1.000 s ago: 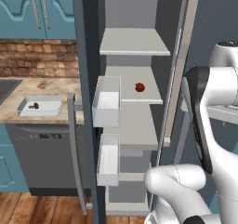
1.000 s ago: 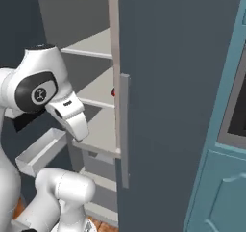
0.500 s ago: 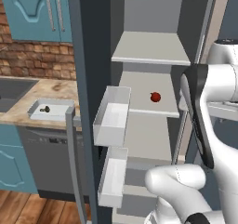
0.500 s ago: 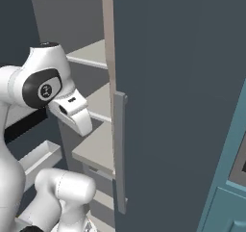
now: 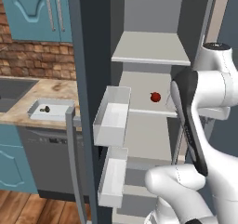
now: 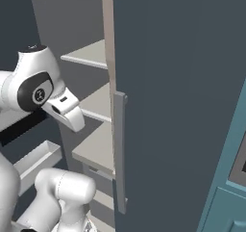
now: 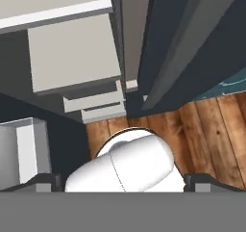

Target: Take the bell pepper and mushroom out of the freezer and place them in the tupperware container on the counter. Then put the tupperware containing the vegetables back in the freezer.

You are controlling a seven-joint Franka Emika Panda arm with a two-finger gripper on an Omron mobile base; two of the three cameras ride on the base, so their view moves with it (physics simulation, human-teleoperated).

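My claw point(image 7: 123, 180) points down at the wooden floor point(image 7: 211, 130) in front of the freezer point(image 5: 88, 56), its two dark tips set wide apart at the bottom corners of the hand view, with nothing between them.

Nearest to me on the freezer's open door are two white door bins point(image 5: 111, 117), one above the other, both lying lengthwise along the door. The long grey bar handle point(image 5: 74, 162) stands upright at the door's outer edge.

Deeper in the freezer, the bell pepper point(image 5: 155, 97) sits on the middle pale shelf point(image 5: 139, 90), near that shelf's front edge and toward its right side. It is round, so I cannot make out a long axis or which way it points.

Left of the freezer, on the tabletop point(image 5: 18, 114), the tupperware container point(image 5: 51, 109) lies flat with its long side running left to right. The mushroom point(image 5: 45, 109) lies inside it, too small to tell its direction.
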